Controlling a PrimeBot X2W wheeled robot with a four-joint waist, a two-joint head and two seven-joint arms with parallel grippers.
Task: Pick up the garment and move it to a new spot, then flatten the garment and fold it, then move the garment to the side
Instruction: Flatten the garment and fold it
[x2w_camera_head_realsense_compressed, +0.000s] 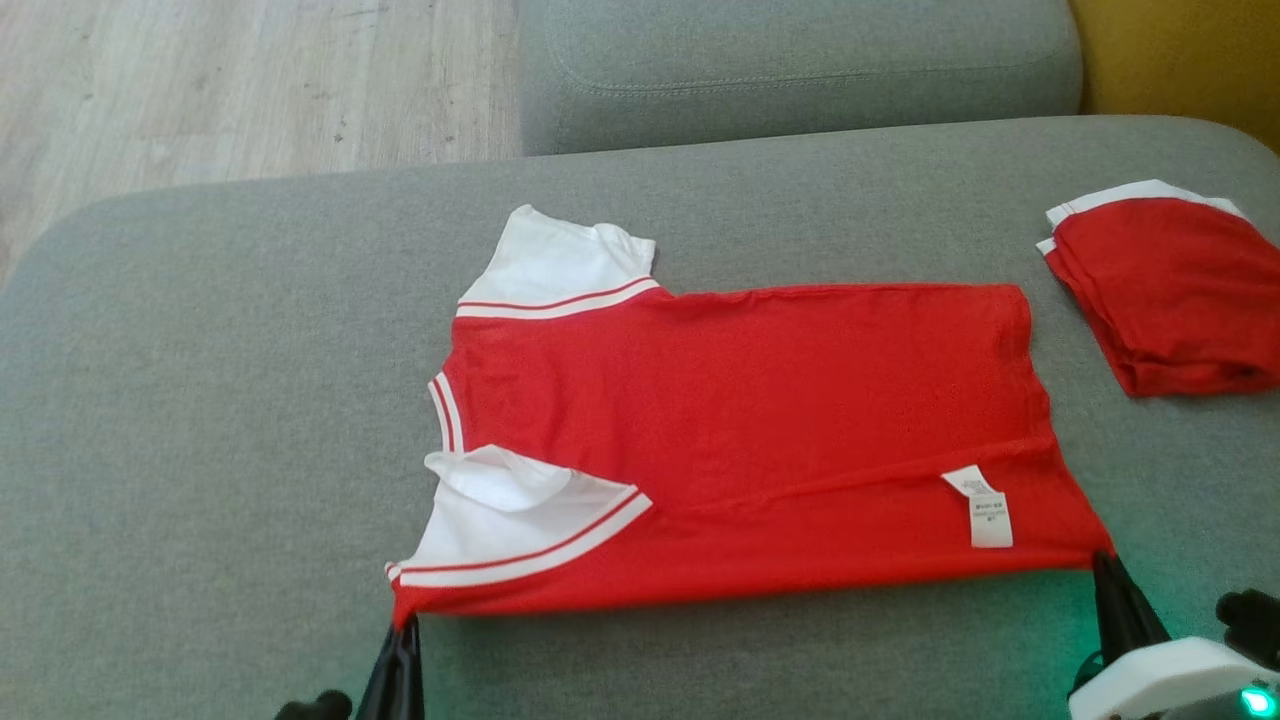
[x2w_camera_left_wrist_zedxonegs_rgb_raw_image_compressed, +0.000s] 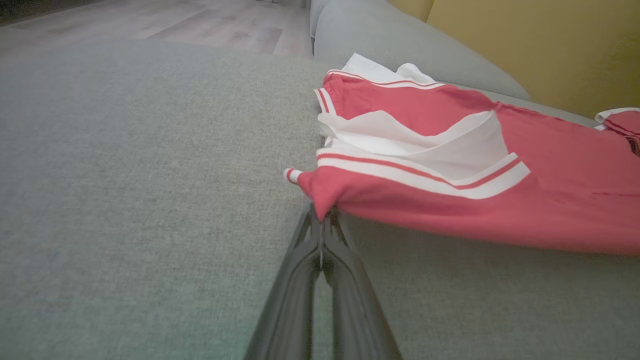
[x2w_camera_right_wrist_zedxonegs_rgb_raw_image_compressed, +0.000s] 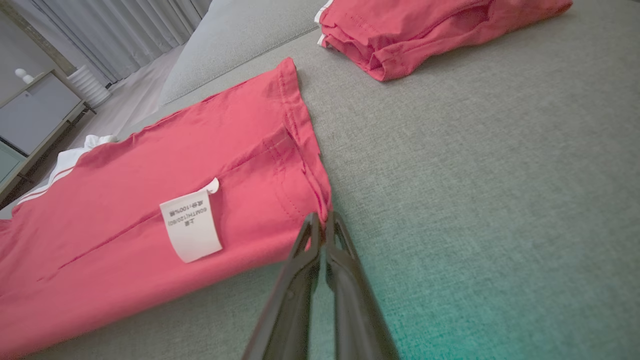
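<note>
A red garment (x2w_camera_head_realsense_compressed: 740, 420) with white, red-striped sleeves lies spread on the grey sofa cushion (x2w_camera_head_realsense_compressed: 220, 420), collar to the left and hem to the right, a white care label (x2w_camera_head_realsense_compressed: 985, 505) showing. My left gripper (x2w_camera_head_realsense_compressed: 405, 625) is shut on its near left corner (x2w_camera_left_wrist_zedxonegs_rgb_raw_image_compressed: 320, 200), beside the folded-in white sleeve (x2w_camera_left_wrist_zedxonegs_rgb_raw_image_compressed: 425, 145). At the near right hem corner (x2w_camera_right_wrist_zedxonegs_rgb_raw_image_compressed: 320, 207) my right gripper (x2w_camera_head_realsense_compressed: 1103, 562) is shut on the red fabric. Both corners are lifted slightly off the cushion.
A second red garment (x2w_camera_head_realsense_compressed: 1165, 295), folded into a stack, rests at the cushion's right edge (x2w_camera_right_wrist_zedxonegs_rgb_raw_image_compressed: 425, 30). Behind stands another grey cushion (x2w_camera_head_realsense_compressed: 800, 60), with a yellow one (x2w_camera_head_realsense_compressed: 1180, 50) at the far right and wood floor (x2w_camera_head_realsense_compressed: 200, 80) at the far left.
</note>
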